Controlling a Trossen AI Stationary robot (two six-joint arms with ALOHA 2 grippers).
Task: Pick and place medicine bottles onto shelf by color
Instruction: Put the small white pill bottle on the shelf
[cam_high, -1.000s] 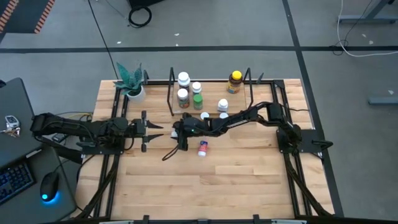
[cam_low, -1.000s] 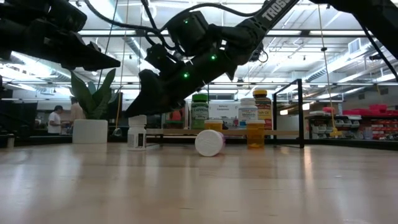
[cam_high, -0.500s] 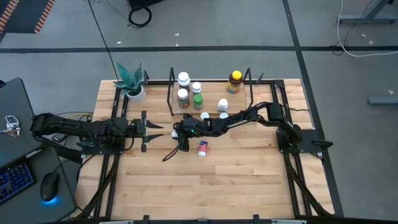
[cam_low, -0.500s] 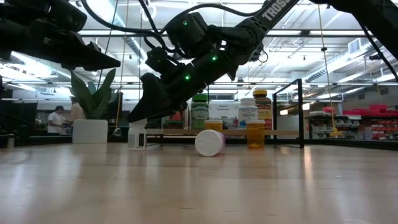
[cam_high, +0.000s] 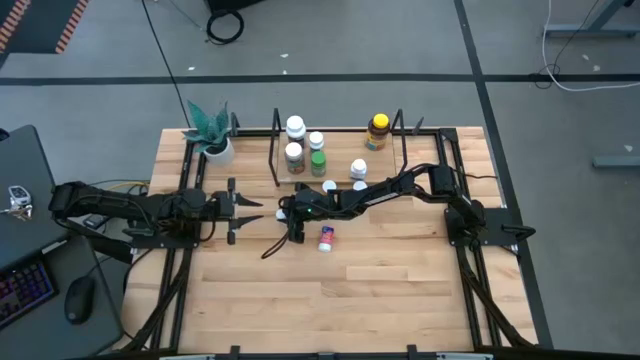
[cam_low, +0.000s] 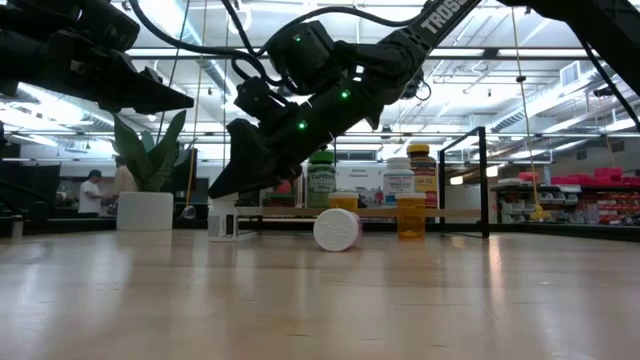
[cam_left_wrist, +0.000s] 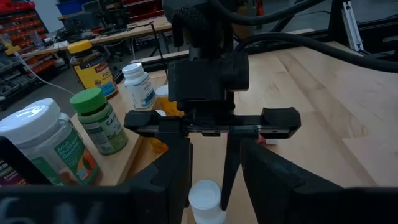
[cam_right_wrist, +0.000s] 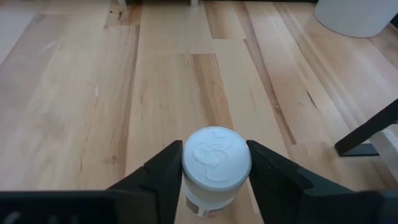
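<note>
pale wood table (cam_high: 330, 290), right end effector (cam_right_wrist: 216, 186) clenched around white-capped bottle (cam_right_wrist: 216, 163), warehouse shelving behind, left end effector (cam_high: 243, 210) released

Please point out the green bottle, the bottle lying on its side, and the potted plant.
green bottle (cam_high: 317, 160), high view, its cap
lying bottle (cam_high: 325, 238), high view, its body
potted plant (cam_high: 216, 148), high view, pot rim

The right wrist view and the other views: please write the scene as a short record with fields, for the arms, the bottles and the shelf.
right gripper: low over the table centre, fingers around a small white-capped white bottle standing upright
left gripper: waiting at the table's left side, fingers open
lying bottle: red-and-blue labelled white bottle on its side on the pale wooden table
shelf: black metal-rod shelf at the far edge, holding a green bottle and a yellow-capped amber bottle
</note>
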